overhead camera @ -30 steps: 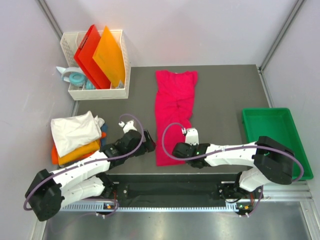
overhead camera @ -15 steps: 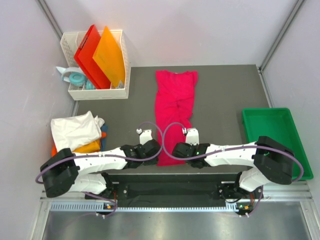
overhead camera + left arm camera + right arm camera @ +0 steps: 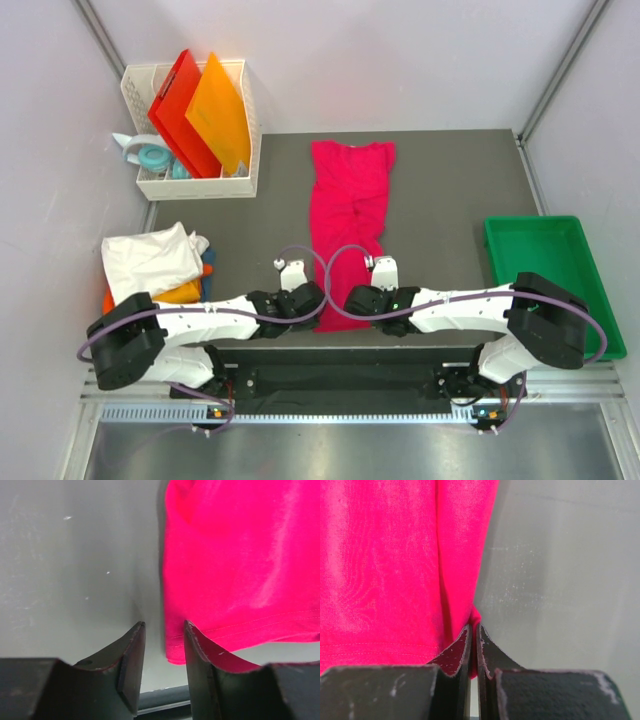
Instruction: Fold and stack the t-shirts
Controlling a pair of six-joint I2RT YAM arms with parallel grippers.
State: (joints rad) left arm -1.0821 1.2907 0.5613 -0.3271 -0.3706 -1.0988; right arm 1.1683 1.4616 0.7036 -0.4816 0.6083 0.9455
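My right gripper is clamped tight on the near right corner of the pink t-shirt, with a bit of hem pinched between the pads. My left gripper is down at the near left corner of the same shirt. Its jaws are partly apart with a clear gap. The hem's edge sits in that gap, up against the finger on the cloth side, and the other finger is over bare table, so nothing's squeezed on that side.

Both arms lie low along the near edge of the table, reaching in toward each other, and the two grippers end up close together at the shirt's bottom hem.

The pink t-shirt is a long narrow strip running from the near edge toward the far edge, about mid-table. It's bunched and wrinkled around the middle, and the wider end is at the far side.

At the table's left edge, toward the near corner, there's a pile with a white t-shirt on top of an orange t-shirt.

A white basket sits at the far left corner, holding a red board and an orange board on edge. A green tray is along the right edge.
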